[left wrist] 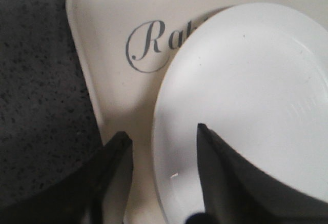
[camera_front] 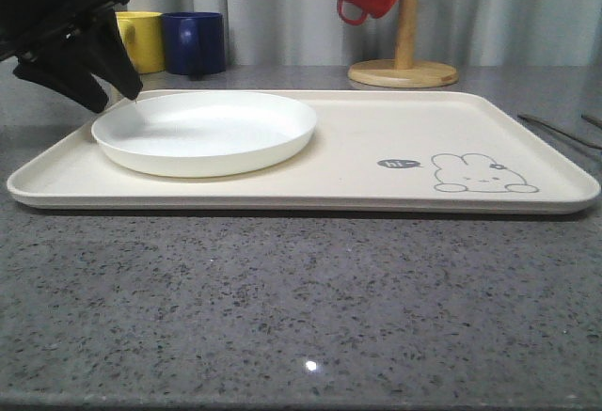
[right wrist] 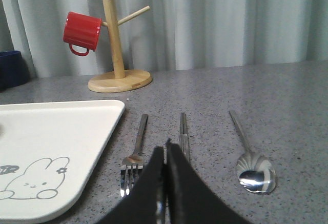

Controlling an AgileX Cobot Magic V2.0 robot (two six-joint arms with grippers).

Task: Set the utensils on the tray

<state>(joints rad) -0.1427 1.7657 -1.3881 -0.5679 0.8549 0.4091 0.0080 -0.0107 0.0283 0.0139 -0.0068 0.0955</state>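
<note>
Utensils all off the tray, none picked up yet; first pickup was the step in hand, as I judged it.

Right gripper point(right wrist: 165, 149) sat nearest, jaws closed tip to tip with nothing between them, low over the grey counter point(camera_front: 301, 317); just past it fork point(right wrist: 134, 155), chopsticks point(right wrist: 183, 134) and spoon point(right wrist: 251, 157) lay side by side on the counter, beside the tray point(camera_front: 376, 190) corner with the rabbit drawing. Left gripper point(left wrist: 164, 139) hovered over the tray's far-left corner, jaws apart and empty, straddling the white plate point(camera_front: 204, 131) rim. Mugs and wooden mug tree point(camera_front: 404, 54) stood behind. Next move likely called for the right jaws to open, then settle over one handle, probably chopsticks or fork.
</note>
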